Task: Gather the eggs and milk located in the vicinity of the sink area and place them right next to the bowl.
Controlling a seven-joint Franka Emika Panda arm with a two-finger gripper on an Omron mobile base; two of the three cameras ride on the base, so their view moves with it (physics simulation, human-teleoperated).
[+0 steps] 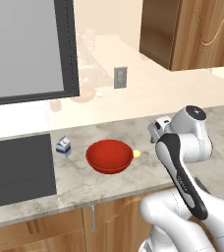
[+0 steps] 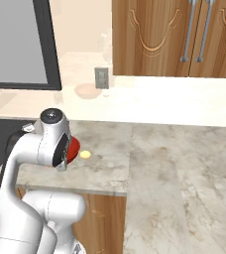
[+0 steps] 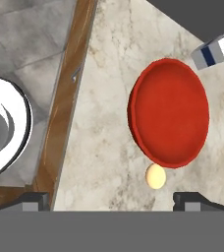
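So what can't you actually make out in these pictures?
- Bowl: right base view, mostly hidden behind the arm.
- Milk carton: hand view, cut off by the right edge.
- Egg and bowl: left base view, too small to tell if they touch.
- Sink: left base view, cut off at the left edge.

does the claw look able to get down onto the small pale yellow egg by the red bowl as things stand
Probably yes. The open claw hangs over the marble counter with the small pale yellow egg just ahead of its tips, nothing above it. The wide red bowl sits tight against the egg, so one finger might nudge its rim.
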